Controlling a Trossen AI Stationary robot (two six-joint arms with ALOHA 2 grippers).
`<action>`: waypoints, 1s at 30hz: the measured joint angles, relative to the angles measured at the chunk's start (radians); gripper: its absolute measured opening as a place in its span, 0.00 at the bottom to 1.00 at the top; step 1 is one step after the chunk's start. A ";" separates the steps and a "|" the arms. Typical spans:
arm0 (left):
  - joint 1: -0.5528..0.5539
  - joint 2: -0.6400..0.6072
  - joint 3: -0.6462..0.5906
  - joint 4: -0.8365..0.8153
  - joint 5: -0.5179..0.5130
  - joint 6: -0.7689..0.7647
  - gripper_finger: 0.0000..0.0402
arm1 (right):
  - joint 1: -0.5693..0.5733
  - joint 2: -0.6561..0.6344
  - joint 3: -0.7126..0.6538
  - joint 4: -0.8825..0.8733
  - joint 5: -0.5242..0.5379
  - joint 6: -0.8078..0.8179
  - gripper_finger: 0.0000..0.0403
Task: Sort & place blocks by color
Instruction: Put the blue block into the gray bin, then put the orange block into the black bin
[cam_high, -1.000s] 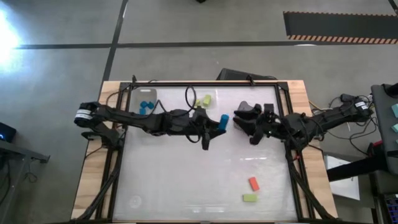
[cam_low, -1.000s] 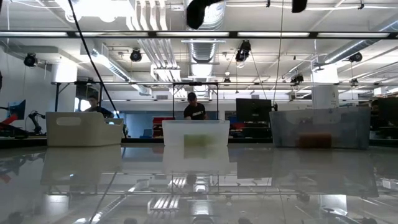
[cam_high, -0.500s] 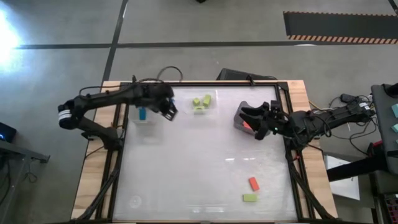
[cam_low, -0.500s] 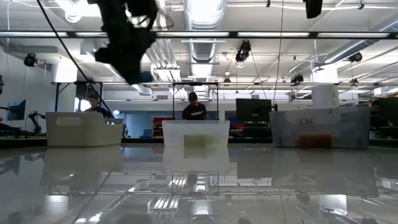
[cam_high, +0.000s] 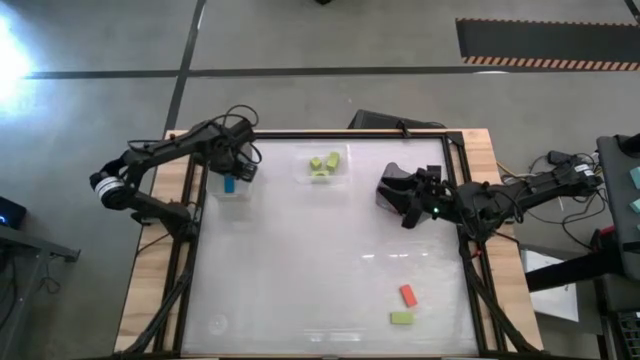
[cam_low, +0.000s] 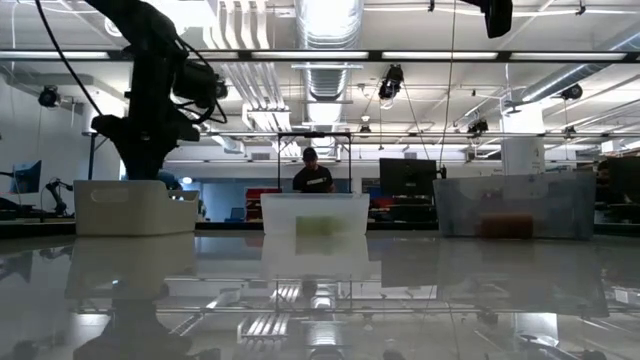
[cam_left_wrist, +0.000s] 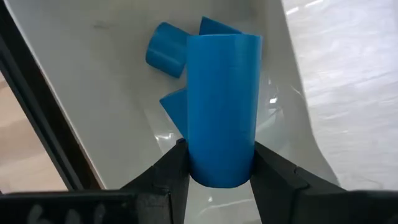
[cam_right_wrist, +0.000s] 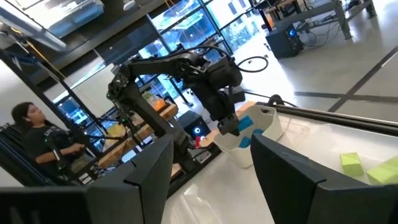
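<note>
My left gripper (cam_high: 237, 172) is shut on a blue cylinder block (cam_high: 229, 184) over the white left bin (cam_high: 222, 197). In the left wrist view the cylinder (cam_left_wrist: 222, 93) hangs above other blue blocks (cam_left_wrist: 166, 50) lying in that bin (cam_left_wrist: 93, 81). Yellow-green blocks (cam_high: 322, 163) lie in the clear middle bin. My right gripper (cam_high: 405, 200) is open and empty over the dark right bin (cam_high: 388, 185). A red-orange block (cam_high: 407, 295) and a yellow-green block (cam_high: 401, 318) lie flat on the table near its right near corner. My left gripper pinches the blue cylinder between its two fingers, one on each side of the round wall near one end (cam_left_wrist: 217, 171). The fingers come from above, pointing down, and the cylinder runs on past the fingertips along them. It is lifted clear above the bin.
Three bins stand in a row along the far edge: white (cam_low: 135, 207), clear (cam_low: 315, 215) and a larger one (cam_low: 510, 205). A black frame (cam_high: 330, 134) runs round the table. Free table lies between the arms and the near edge. A person (cam_low: 312, 175) sits in the room beyond.
My left gripper has carried the blue cylinder from the middle of the table toward the far left, up to the white bin, still shut on it. My right gripper has stayed over the right bin with only a small shift.
</note>
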 joint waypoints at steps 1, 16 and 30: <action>0.001 0.000 0.000 0.000 0.001 0.007 0.29 | 0.000 0.001 0.000 0.000 0.000 0.000 0.51; 0.002 0.000 -0.024 0.002 0.000 0.013 0.53 | 0.001 0.004 0.000 0.000 -0.004 0.031 0.51; -0.124 -0.112 0.047 0.140 0.088 0.001 0.54 | 0.001 0.012 0.000 -0.186 -0.350 0.572 0.50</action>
